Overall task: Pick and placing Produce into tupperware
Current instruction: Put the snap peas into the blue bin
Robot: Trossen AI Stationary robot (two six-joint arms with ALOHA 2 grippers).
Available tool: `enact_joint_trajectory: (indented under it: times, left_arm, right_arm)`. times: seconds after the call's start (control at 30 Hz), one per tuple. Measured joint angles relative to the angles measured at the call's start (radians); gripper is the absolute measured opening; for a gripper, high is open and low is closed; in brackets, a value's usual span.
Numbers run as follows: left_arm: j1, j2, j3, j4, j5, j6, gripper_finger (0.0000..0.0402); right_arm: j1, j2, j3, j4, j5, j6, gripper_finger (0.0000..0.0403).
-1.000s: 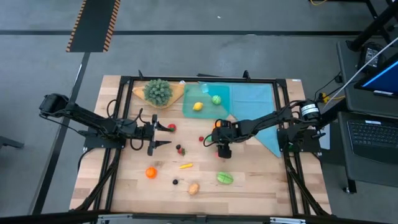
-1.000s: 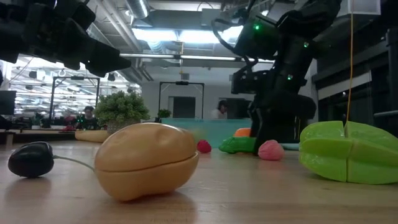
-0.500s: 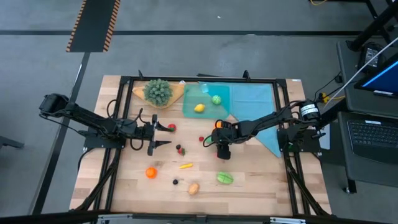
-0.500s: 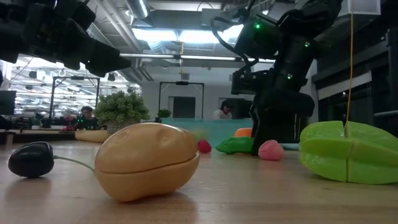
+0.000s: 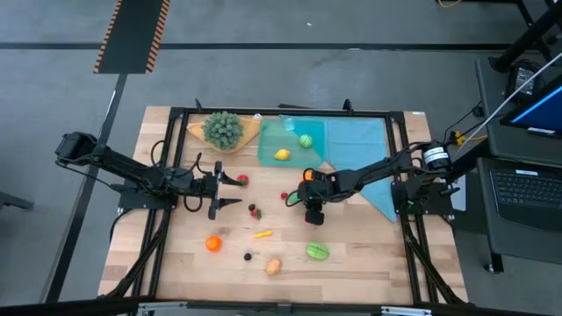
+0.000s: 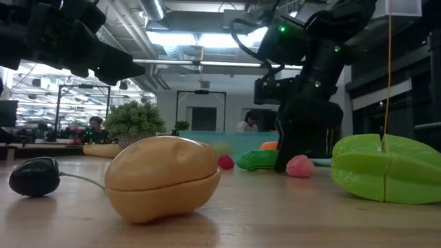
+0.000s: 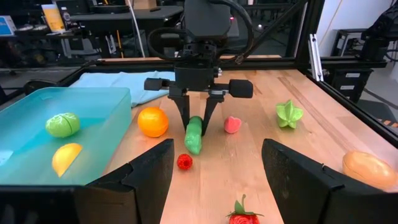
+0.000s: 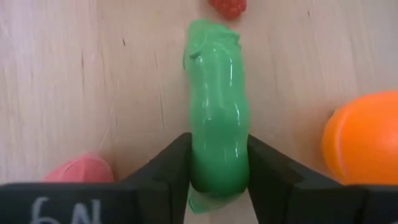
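On the wooden tabletop the left pincer hangs toward the left side, its two fingers spread wide apart with nothing between them; a small red piece lies just beside its upper fingertip. Below it lie an orange, a small dark piece, a yellow-orange strip and a tan potato-like piece, with a strawberry a little farther up. At the back edge, right of the bushy plant, sits the teal tupperware, holding a yellow lemon and a green lime. Near the middle of the tabletop the right pincer points downward and is clamped on one end of a green cucumber, whose other end reaches toward a small red berry. An orange fruit lies close on one side of it and a pink piece on the other. Nearer the front edge lies a green star fruit.
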Motion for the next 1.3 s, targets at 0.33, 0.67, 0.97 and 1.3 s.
enact_joint_trajectory:
  times: [0.33,0.67,0.97,1.3]
  left_arm:
    - [0.0,0.0,0.0,0.0,0.0,-0.015,0.0237]
    - [0.0,0.0,0.0,0.0,0.0,-0.027,0.0237]
    - [0.0,0.0,0.0,-0.001,0.0,-0.027,0.0237]
    - [0.0,0.0,0.0,-0.001,0.0,-0.027,0.0237]
  right_arm:
    - [-0.021,0.001,0.146,-0.151,0.003,-0.03,0.0115]
    - [-0.065,-0.017,0.28,-0.302,0.004,-0.085,0.0117]
    - [-0.104,-0.217,0.273,-0.314,0.052,-0.08,0.0116]
    - [-0.104,-0.411,0.194,-0.288,0.126,-0.075,0.0116]
